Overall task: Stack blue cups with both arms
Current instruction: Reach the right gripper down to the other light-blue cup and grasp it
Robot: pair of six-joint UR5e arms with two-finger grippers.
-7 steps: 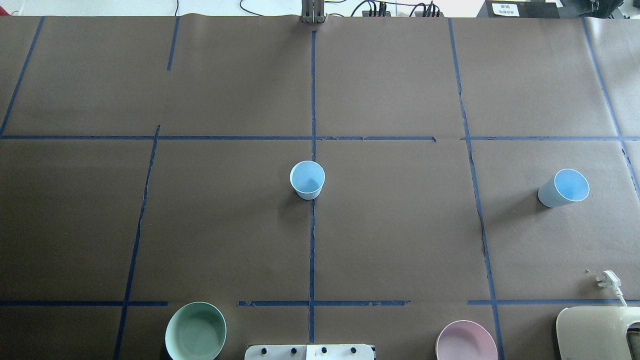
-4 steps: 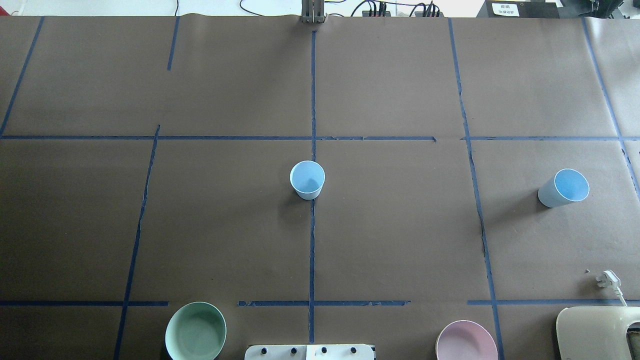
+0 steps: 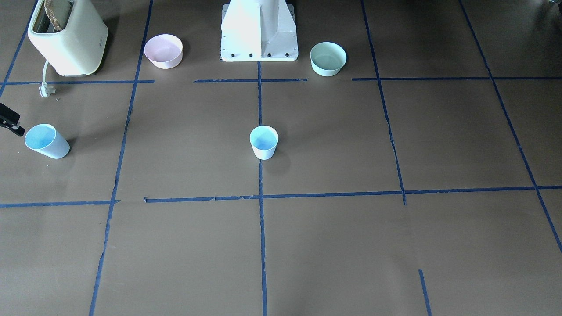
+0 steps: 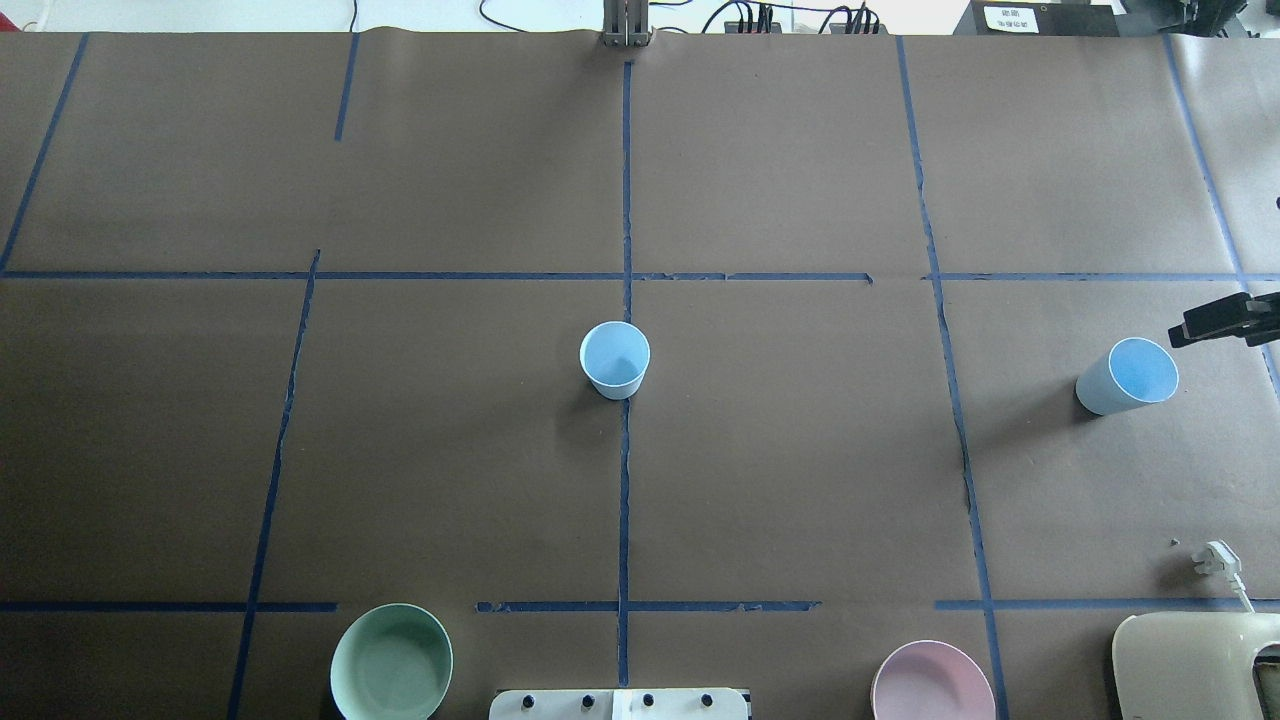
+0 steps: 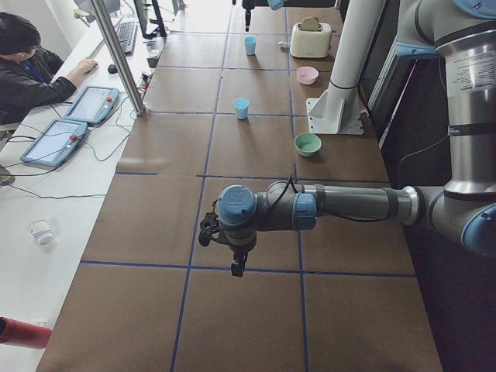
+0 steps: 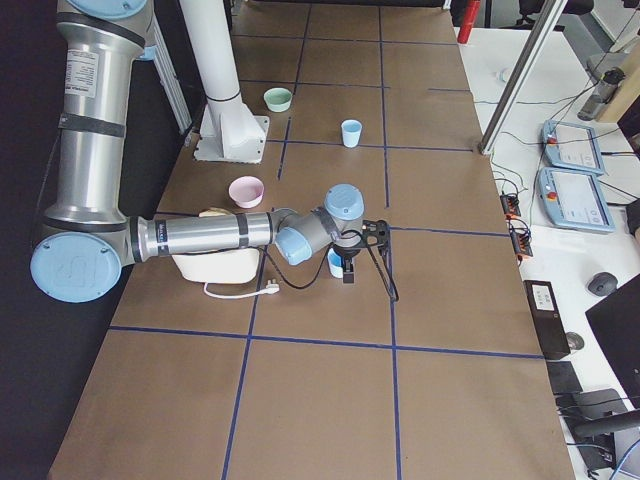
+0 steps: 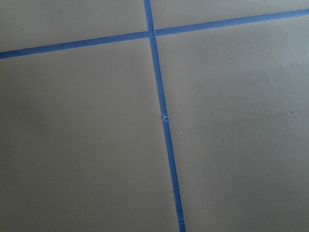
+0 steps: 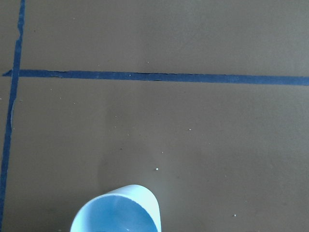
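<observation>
Two blue cups stand mouth up and well apart on the brown paper-covered table [image 4: 780,180]. The centre cup [image 4: 614,360] sits on the middle blue tape line [image 4: 626,170], straight out from the white pedestal base [image 3: 259,30]. The right-hand cup [image 4: 1127,376] stands near the table's end on the robot's right, in the same row; its rim fills the lower edge of the right wrist view. The right gripper [image 4: 1215,322] hangs just beside this cup, on the side toward the table's right end, and the overhead view shows a gap between the two. Only a black part of it enters at the frame edge, so whether its jaws are parted or closed cannot be told. The left gripper [image 5: 236,267] hangs over the opposite end of the table, well apart from both cups, on an arm stretched level above a crossing of tape lines. It appears only in the side view, so its jaw state cannot be told either. Near the robot's edge stand a mint-green bowl [image 4: 391,662] on the left of the pedestal and a pink bowl [image 4: 932,685] on the right. Beyond the pink bowl, a cream toaster [image 3: 68,37] occupies the right near corner, its white plug [image 4: 1215,558] lying loose on the paper.
</observation>
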